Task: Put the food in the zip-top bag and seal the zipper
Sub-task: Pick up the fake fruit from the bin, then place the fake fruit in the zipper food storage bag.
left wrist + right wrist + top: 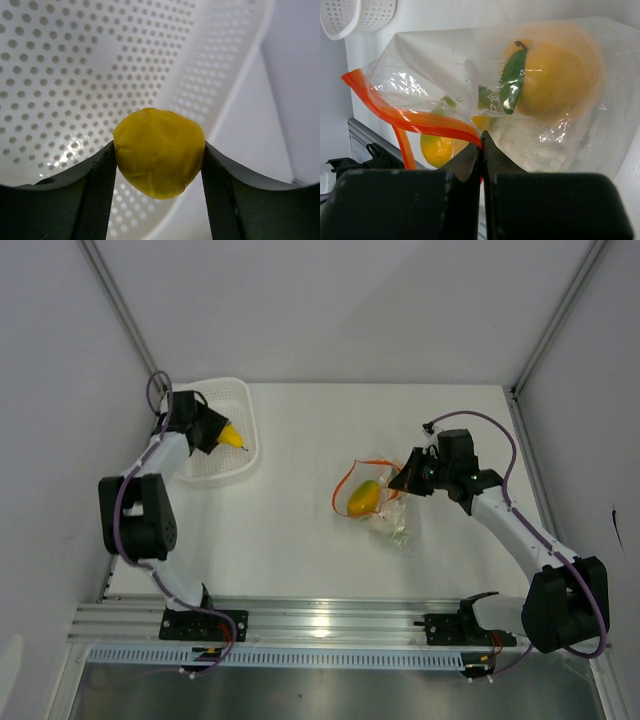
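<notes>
- A white table [300, 540] is seen from above, with two robot arms fixed side by side at its near edge.
- The left arm reaches to the far left corner, where a white perforated plastic basket [75, 75] sits.
- The left gripper [159, 147] is clamped on a yellow pear-shaped toy fruit [159, 165], one dark finger pressed against each side of it.
- The gripped fruit is over the basket, near its right-hand wall. Whether it touches the basket floor cannot be told.
- A clear crinkly zip-top bag [435, 55] lies on the table right of centre, well apart from the basket.
- The bag's mouth faces left, and its thin orange-red zipper strip [420, 120] stands open in a loop.
- The right gripper [481, 136] has its jaws pressed together, pinching that zipper strip at the bag's edge.
- Inside the bag an orange round toy fruit [555, 75] with a green leaf fills the upper right, as the right wrist camera sees it.
- A yellow-green toy fruit [436, 147] sits low in the bag near the mouth, just behind the orange-red strip.
- A white lumpy toy piece [530, 142] lies under the orange fruit, blurred by the plastic.
</notes>
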`<state>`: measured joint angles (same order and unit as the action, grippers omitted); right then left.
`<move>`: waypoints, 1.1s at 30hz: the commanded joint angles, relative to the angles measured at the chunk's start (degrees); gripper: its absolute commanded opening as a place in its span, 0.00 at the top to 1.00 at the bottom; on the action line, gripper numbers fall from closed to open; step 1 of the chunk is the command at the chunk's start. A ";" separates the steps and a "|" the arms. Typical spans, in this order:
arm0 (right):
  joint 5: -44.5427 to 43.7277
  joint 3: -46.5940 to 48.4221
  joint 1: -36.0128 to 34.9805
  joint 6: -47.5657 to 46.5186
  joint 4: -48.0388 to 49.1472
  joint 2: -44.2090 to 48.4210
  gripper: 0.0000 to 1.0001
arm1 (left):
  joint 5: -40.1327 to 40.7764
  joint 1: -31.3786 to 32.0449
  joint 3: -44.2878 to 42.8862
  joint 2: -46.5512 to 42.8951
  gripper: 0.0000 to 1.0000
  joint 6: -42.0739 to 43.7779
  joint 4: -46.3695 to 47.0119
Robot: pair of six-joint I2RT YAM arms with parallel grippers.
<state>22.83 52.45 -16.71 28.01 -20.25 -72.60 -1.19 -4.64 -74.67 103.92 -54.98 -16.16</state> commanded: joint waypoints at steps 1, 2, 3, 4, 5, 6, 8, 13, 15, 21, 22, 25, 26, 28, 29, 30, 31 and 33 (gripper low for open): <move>-2.44 3.10 -0.60 -0.24 -2.25 1.14 1.00 | -3.99 1.39 6.71 -13.63 0.99 2.33 10.36; -3.22 3.71 -1.13 -0.24 -3.64 1.23 1.00 | -4.78 2.35 8.04 -15.92 0.99 2.16 11.67; -3.58 4.33 -1.39 -0.24 -4.35 1.23 1.00 | -6.87 2.97 11.01 -18.03 1.00 1.81 12.90; -4.02 5.38 -1.74 -0.24 -4.88 1.75 1.00 | -8.20 3.67 13.65 -22.05 0.99 1.37 14.22; -4.54 5.82 -2.10 -0.32 -5.76 2.11 1.00 | -9.52 6.20 16.38 -23.83 0.99 1.11 15.88; -5.42 6.26 -2.88 -0.06 -6.20 2.46 1.00 | -12.05 7.27 16.84 -25.59 0.99 0.93 17.55; -6.04 7.67 -3.50 0.11 -7.95 3.69 1.00 | -14.09 11.03 18.51 -29.55 0.99 1.10 18.18; -6.31 10.21 -5.08 2.22 -10.94 6.06 1.00 | -21.30 20.62 20.45 -33.78 0.99 1.19 22.31; -6.92 12.06 -5.61 2.49 -12.44 7.20 1.00 | -22.27 25.98 19.57 -34.22 0.99 3.02 23.28; -8.77 16.54 -6.49 3.19 -16.05 7.91 1.00 | -20.60 37.59 15.96 -32.38 0.99 8.13 21.78; -8.68 16.72 -6.49 3.19 -16.22 7.82 1.00 | -20.78 38.56 16.14 -31.94 0.99 8.57 22.57; -8.42 16.90 -6.67 3.63 -16.31 7.82 1.00 | -24.11 41.46 15.01 -28.96 0.99 8.84 23.55; -8.42 16.99 -6.67 3.72 -16.31 7.82 1.00 | -25.34 41.64 13.52 -27.64 1.00 8.93 21.63; -8.59 16.73 -6.85 3.81 -16.31 7.91 1.00 | -30.34 42.00 10.36 -23.00 0.99 8.67 19.51; -8.59 16.64 -6.85 3.89 -16.14 8.00 1.00 | -32.01 42.35 7.99 -21.41 0.99 8.66 18.28; -8.50 16.55 -7.19 3.63 -16.05 7.82 1.00 | -34.73 42.61 6.66 -20.00 1.00 9.01 15.75; -8.50 16.46 -7.20 3.54 -15.79 7.74 1.00 | -35.36 43.48 4.73 -17.20 0.99 9.45 13.64; -8.76 16.29 -7.63 3.19 -15.78 7.65 1.00 | -37.21 43.76 2.26 -14.81 0.99 9.63 11.16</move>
<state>14.79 66.65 -23.59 31.27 -36.69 -66.04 -31.79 37.85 -67.88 86.17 -47.35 -0.16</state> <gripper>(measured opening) 0.002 0.644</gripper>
